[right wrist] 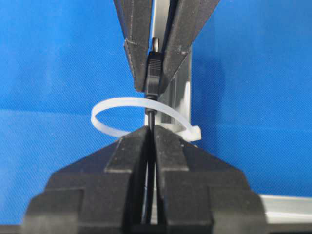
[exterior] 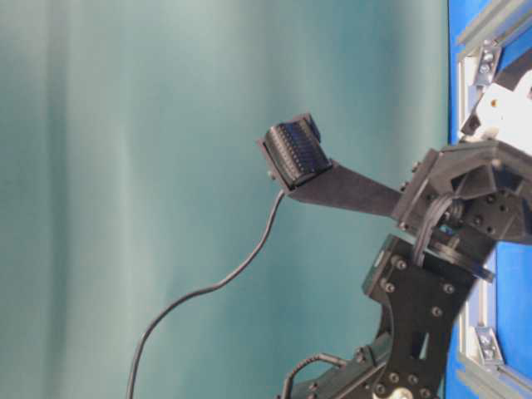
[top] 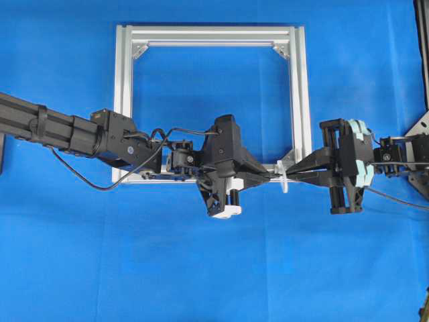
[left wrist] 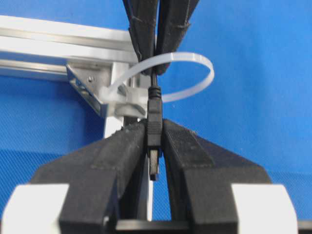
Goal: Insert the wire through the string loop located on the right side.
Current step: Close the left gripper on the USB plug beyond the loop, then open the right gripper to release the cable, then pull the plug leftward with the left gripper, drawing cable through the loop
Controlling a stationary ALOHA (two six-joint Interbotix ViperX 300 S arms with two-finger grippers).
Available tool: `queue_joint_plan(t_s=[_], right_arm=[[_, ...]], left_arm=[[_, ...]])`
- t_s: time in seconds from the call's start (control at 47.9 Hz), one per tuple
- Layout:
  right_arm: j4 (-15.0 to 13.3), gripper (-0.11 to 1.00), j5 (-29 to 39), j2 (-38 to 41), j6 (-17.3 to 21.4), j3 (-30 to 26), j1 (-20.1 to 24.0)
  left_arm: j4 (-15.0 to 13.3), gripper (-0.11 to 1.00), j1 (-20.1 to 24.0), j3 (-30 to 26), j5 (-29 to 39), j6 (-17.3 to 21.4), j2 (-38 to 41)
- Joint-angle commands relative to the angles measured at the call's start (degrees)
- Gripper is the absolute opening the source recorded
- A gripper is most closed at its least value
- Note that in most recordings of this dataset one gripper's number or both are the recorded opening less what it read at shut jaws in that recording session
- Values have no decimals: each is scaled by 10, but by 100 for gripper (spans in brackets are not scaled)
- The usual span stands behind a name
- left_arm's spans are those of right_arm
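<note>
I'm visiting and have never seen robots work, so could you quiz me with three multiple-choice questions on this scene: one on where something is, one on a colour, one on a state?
1. Where is the string loop fixed?
A. the silver frame's lower right corner
B. its top bar
C. loose on the cloth

2. What colour is the table cover?
A. green
B. blue
C. grey

3. What does the left gripper hold?
A. nothing
B. the frame
C. the wire's plug

Answers: 1 A, the overhead view shows it by that corner. 2 B, blue in every view. 3 C, the left wrist view shows its fingers clamped on the plug, the wire running through the loop.
</note>
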Motion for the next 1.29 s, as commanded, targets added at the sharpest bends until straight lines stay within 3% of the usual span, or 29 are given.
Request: queue_joint_plan(t_s=[0.0,0.104,0.271,0.355,0.814,1.273], right_arm=[[-1,7,4,-4,1,-7,1],[1,30,13,-4,2,-7,1],[1,81,18,-4,1,-7,1],[1,95,18,-5,1,-7,1],[1,92,17,-4,1,-7,1],[0,92,17,-5,0,-8,1]], left_arm=[[1,8,2,-11,-4,1,-15],[1,8,2,-11,-4,1,-15],[1,8,2,-11,-4,0,-15],[1,8,2,-11,-4,0,-15],[1,8,-5,16,-3,2,-45],[1,8,-12,237,-5,-6,-219]])
